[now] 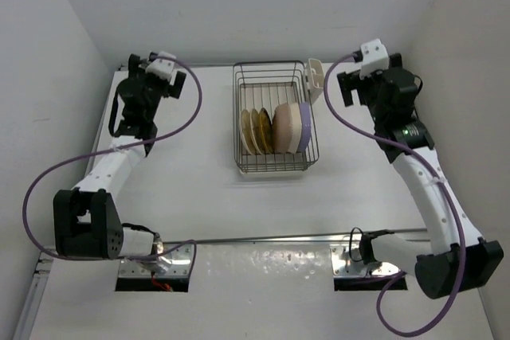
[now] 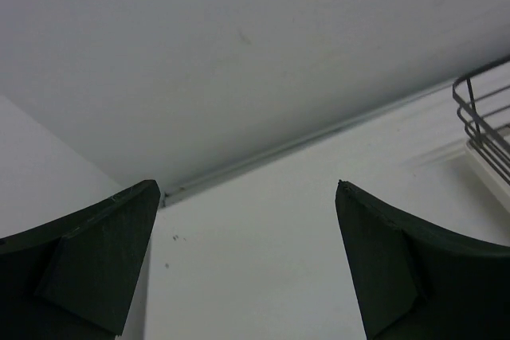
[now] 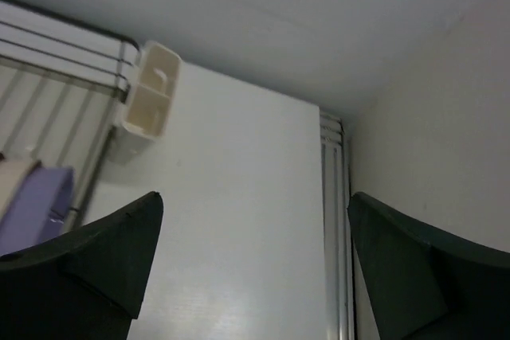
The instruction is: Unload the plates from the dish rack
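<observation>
Dish rack (image 1: 269,77) sits mid-table toward the back wall, with the plates (image 1: 285,127) standing on edge in its near half: thin cream and gold ones on the left, pinkish-beige and lavender on the right. The left gripper (image 2: 246,185) is well off to the rack's left, and the right gripper (image 3: 255,194) is off to its right near the white cup (image 1: 315,77). Both have jaws spread wide, gripping nothing

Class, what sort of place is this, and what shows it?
Likely a robot lab test cell, not a kitchen: left arm and right arm bolted to a white table, bare walls, one dish rack.
</observation>
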You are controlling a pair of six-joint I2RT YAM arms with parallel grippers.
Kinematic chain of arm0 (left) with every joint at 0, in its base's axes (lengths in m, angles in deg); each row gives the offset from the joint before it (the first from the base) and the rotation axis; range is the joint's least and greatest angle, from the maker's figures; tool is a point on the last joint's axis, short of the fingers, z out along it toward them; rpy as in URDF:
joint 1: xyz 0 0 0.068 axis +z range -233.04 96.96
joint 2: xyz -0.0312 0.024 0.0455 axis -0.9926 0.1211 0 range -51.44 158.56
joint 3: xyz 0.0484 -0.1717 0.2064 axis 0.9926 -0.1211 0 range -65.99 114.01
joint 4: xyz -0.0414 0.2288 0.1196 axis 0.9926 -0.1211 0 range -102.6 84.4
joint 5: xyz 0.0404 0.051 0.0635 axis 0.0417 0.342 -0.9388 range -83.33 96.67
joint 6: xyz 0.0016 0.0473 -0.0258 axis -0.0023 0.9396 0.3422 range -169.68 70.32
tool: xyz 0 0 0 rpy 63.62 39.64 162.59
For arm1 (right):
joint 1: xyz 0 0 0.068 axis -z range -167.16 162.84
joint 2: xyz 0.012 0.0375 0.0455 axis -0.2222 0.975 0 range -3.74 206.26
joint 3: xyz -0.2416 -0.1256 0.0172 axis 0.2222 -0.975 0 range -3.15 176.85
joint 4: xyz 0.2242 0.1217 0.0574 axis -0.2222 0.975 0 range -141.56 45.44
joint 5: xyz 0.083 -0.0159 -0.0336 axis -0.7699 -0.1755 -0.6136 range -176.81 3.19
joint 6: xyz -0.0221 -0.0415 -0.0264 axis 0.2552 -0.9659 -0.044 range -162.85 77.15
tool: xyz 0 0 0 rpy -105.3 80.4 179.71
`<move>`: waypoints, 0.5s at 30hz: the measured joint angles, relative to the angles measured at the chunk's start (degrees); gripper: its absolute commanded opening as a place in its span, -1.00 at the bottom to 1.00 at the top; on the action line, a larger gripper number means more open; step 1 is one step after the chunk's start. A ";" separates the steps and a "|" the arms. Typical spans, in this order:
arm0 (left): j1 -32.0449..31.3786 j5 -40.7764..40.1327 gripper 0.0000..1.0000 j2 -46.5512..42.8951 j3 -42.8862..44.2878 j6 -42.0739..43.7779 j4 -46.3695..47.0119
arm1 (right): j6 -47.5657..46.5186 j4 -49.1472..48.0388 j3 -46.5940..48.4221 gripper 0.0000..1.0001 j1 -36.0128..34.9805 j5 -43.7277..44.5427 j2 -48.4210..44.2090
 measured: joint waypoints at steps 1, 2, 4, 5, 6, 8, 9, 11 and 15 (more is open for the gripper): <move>-1.27 -1.44 0.99 0.92 3.08 1.86 -1.66 | -0.02 0.59 3.04 0.57 -0.87 -1.09 1.25; -2.67 -2.89 0.99 1.51 5.55 3.30 -3.26 | 0.55 0.92 5.97 0.00 -1.75 -2.69 2.08; -5.55 -5.14 0.99 2.14 9.53 6.05 -7.19 | 2.95 1.22 9.81 -0.38 -2.40 -7.41 2.10; -6.58 -5.79 0.99 2.19 10.71 6.99 -9.05 | 4.94 1.36 11.52 -0.35 -2.40 -9.88 2.01; -7.54 -6.01 0.99 2.16 11.30 7.56 -10.49 | 6.62 1.29 12.68 -0.05 -2.43 -11.78 2.01; -9.01 -5.95 0.99 1.99 11.61 7.82 -13.55 | 11.30 1.36 13.99 0.60 -2.67 -15.37 2.12; -9.40 -5.55 0.99 1.88 11.52 7.30 -15.37 | 13.22 1.40 14.08 0.62 -2.75 -16.90 2.29; -9.64 -3.93 0.99 1.51 10.56 5.64 -17.68 | 17.92 1.86 13.77 0.61 -2.25 -20.63 3.54; -9.64 2.10 0.99 -1.01 6.25 2.60 -20.72 | 26.21 5.29 14.01 0.27 0.70 -30.27 9.53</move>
